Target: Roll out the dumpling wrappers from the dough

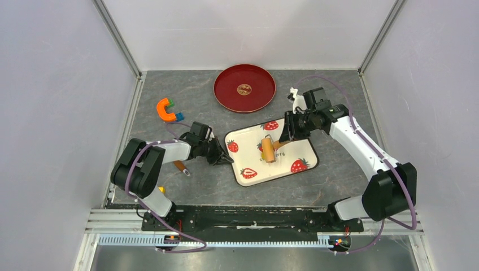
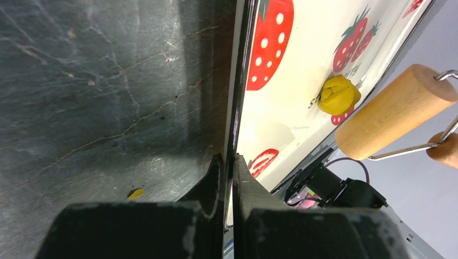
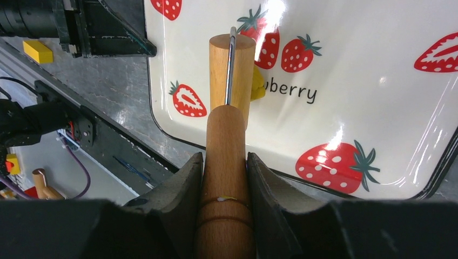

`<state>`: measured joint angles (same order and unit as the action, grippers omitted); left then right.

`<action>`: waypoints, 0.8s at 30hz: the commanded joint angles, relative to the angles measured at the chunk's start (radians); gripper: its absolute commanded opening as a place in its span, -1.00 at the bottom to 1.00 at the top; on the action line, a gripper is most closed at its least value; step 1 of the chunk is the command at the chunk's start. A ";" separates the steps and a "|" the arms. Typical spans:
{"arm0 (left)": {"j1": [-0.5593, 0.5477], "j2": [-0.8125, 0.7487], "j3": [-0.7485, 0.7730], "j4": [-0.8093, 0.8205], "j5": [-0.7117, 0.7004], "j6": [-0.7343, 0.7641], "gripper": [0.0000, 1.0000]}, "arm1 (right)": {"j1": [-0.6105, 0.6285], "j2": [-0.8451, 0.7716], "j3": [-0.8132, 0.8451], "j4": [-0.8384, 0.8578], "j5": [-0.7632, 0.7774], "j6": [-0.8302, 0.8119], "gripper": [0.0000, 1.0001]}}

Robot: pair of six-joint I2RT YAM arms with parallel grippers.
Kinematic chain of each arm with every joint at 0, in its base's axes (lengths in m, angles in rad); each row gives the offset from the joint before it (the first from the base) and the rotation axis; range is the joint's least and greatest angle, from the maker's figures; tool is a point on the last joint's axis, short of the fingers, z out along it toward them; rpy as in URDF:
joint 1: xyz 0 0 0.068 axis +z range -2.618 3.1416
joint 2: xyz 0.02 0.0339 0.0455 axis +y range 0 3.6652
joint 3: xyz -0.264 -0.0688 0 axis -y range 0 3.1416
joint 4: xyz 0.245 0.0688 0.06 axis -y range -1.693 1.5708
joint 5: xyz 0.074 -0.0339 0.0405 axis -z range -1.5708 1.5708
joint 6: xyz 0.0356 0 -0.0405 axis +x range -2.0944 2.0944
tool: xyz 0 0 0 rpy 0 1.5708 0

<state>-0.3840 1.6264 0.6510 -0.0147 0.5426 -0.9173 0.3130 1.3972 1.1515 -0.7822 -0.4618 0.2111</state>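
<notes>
Where strawberry tray [image 1: 296, 148] rim runs, left gripper [image 2: 231, 162]: pinching that rim tight
right gripper [image 3: 224, 159]: clasping rolling pin [image 3: 243, 70] handle
dough lump [image 2: 338, 94]: on tray, beside roller

My overhead camera looks down from behind my arm bases over the whole table [image 1: 197, 90]. Both wrist cameras sit close (left low, right along the rolling pin [image 3: 226, 145]); all share the strawberry tray [image 1: 296, 148].
</notes>
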 commanded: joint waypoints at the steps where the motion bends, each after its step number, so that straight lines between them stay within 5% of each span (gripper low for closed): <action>1: 0.005 -0.002 0.055 -0.096 -0.053 0.062 -0.96 | 0.036 0.018 0.120 -0.037 0.037 -0.040 -1.00; 12: 0.005 0.011 0.164 -0.314 -0.129 0.253 -0.96 | 0.093 0.096 0.301 -0.181 0.164 -0.088 -1.00; 24: 0.006 0.024 0.191 -0.361 -0.135 0.302 -0.96 | 0.181 0.171 0.359 -0.237 0.185 -0.108 -1.00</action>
<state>-0.3809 1.6432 0.8154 -0.3374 0.4297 -0.6899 0.4652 1.5547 1.4460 -1.0073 -0.2802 0.1184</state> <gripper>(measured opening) 0.045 0.348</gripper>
